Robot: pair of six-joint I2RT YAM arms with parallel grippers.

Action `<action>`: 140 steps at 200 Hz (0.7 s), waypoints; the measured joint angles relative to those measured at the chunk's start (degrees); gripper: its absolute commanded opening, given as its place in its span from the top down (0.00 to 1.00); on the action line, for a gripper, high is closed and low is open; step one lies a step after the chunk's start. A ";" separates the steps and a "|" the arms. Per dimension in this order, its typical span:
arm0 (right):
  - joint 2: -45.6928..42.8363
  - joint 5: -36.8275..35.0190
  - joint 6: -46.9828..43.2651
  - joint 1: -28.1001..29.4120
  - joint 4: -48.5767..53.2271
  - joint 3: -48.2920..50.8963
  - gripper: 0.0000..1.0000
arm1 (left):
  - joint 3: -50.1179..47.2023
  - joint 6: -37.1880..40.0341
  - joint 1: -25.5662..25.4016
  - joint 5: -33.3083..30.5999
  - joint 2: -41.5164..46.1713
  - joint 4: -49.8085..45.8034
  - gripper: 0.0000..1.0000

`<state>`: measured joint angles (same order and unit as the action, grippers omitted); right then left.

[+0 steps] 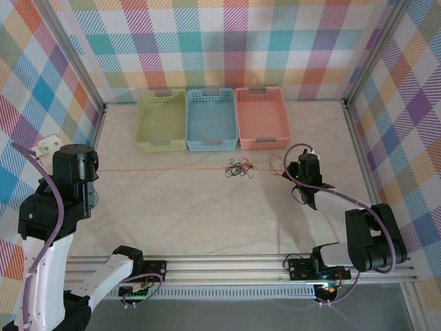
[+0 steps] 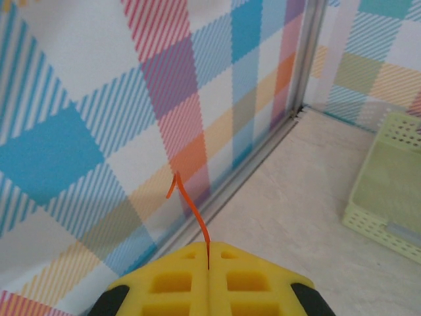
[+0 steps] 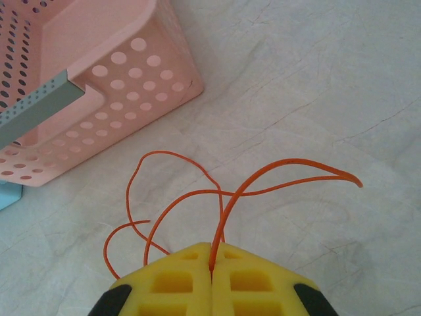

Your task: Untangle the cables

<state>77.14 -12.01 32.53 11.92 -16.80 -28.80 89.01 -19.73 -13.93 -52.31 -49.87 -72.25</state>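
Note:
A hair-fine orange cable (image 1: 165,169) runs taut across the table from my left gripper (image 1: 88,172) to my right gripper (image 1: 298,172). Both are shut on it. In the left wrist view a short orange cable end (image 2: 191,207) sticks up out of the closed yellow fingers (image 2: 171,283). In the right wrist view orange cable loops (image 3: 197,191) curl on the table ahead of the closed fingers (image 3: 256,283). A small knot of dark cables (image 1: 239,169) lies on the orange line at mid-table, left of the right gripper.
Three baskets stand at the back: green (image 1: 161,121), blue (image 1: 211,118) and pink (image 1: 261,117). The pink basket (image 3: 85,85) is close in front of the right gripper. The left wall's metal rail (image 2: 263,148) runs beside the left gripper.

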 measured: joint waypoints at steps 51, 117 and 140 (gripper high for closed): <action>-0.24 -2.69 0.02 0.00 0.70 0.00 1.00 | 1.95 0.94 0.00 -6.95 -1.36 -1.11 1.00; -1.77 -6.91 3.58 -1.09 3.41 0.37 1.00 | 1.99 1.18 0.00 -10.38 -1.88 -1.22 1.00; -2.27 -7.15 4.63 -1.11 4.11 0.66 1.00 | 1.88 1.18 0.00 -10.78 -1.97 -1.27 1.00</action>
<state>74.87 -19.16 37.17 10.81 -12.69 -28.14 90.89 -18.55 -13.93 -63.09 -51.83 -73.52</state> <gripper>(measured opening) 0.062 0.053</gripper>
